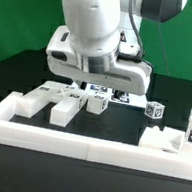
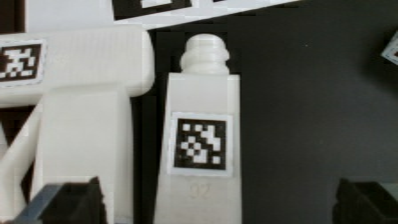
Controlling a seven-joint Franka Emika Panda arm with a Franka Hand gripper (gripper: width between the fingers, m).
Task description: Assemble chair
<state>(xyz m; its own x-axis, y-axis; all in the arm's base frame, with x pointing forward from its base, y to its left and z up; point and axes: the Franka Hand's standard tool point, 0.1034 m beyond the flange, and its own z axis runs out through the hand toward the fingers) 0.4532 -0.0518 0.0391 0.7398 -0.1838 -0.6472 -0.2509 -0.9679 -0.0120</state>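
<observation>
1. White bar (image 2: 205, 110) of the chair lies on the black table (image 2: 302, 120), just beside a wider part (image 2: 80, 90).
2. My gripper (image 2: 217, 200) hangs wide open, centred over it; I judge a grasp is planned.

The arm (image 1: 96, 23) reaches down, its hand (image 2: 217, 203) pointing downward, 2 fingers (image 2: 71, 202) spread wide, gripping nothing.
</observation>
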